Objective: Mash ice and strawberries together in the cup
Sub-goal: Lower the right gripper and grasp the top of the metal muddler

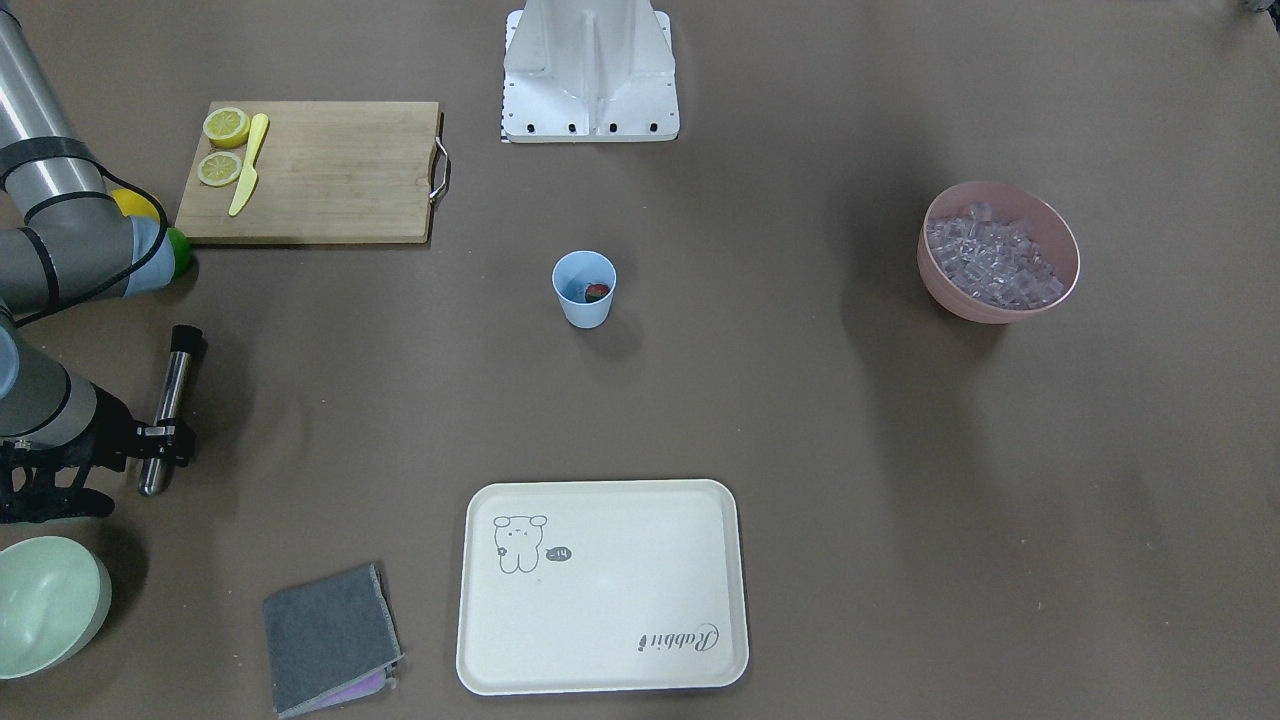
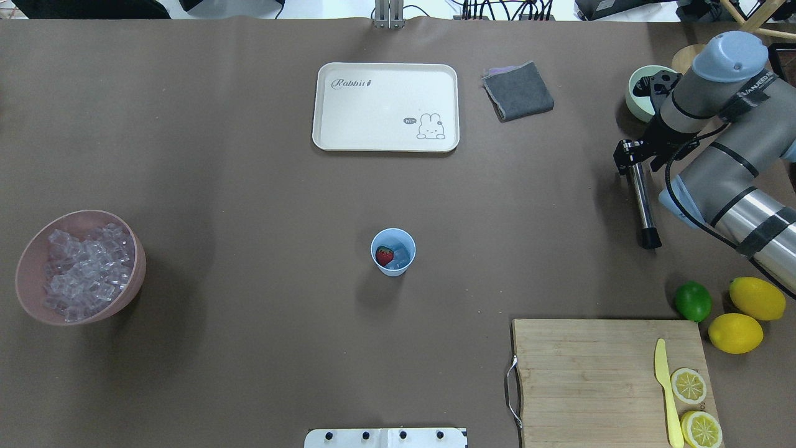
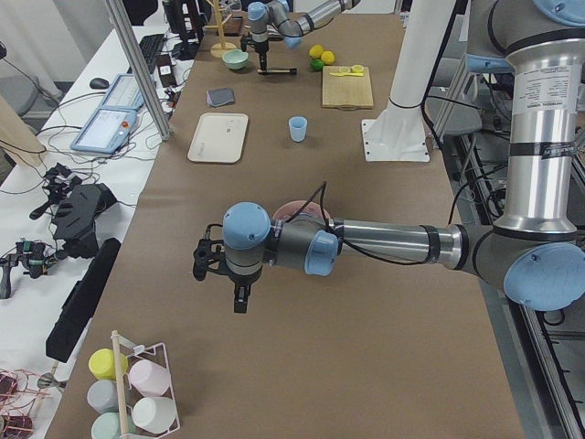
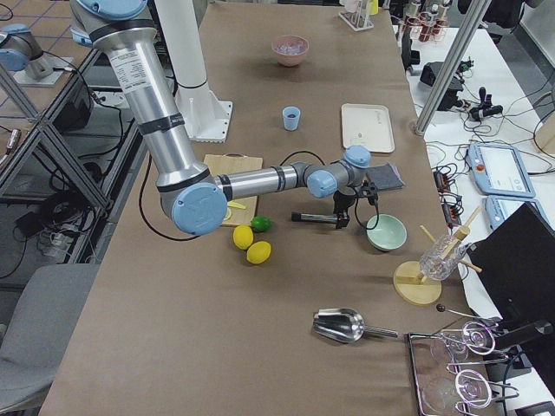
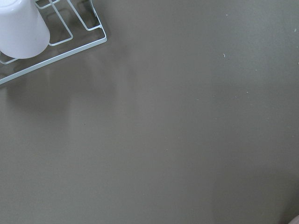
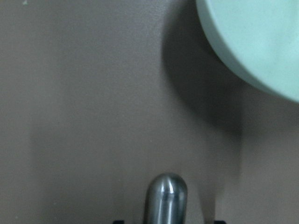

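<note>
The light blue cup (image 2: 393, 251) (image 1: 584, 290) stands mid-table with one red strawberry (image 2: 384, 255) and a few ice cubes (image 2: 400, 256) inside. A pink bowl (image 2: 25, 274) at the left holds many more ice cubes (image 2: 84, 267). A steel muddler (image 2: 640, 202) (image 1: 168, 410) lies at the right. My right gripper (image 2: 628, 155) (image 1: 165, 435) straddles its far end, the fingers apart from the rod in the right wrist view, so open. My left gripper (image 3: 206, 261) hovers over bare table far from the cup. It shows only in the exterior left view, so I cannot tell its state.
A cream tray (image 2: 385, 140) and a grey cloth (image 2: 518, 91) lie beyond the cup. A pale green bowl (image 2: 637, 93) sits behind my right wrist. A cutting board (image 2: 591, 379) carries lemon halves (image 2: 688, 386) and a yellow knife (image 2: 665, 392); a lime (image 2: 693, 301) and lemons (image 2: 757, 298) lie beside it.
</note>
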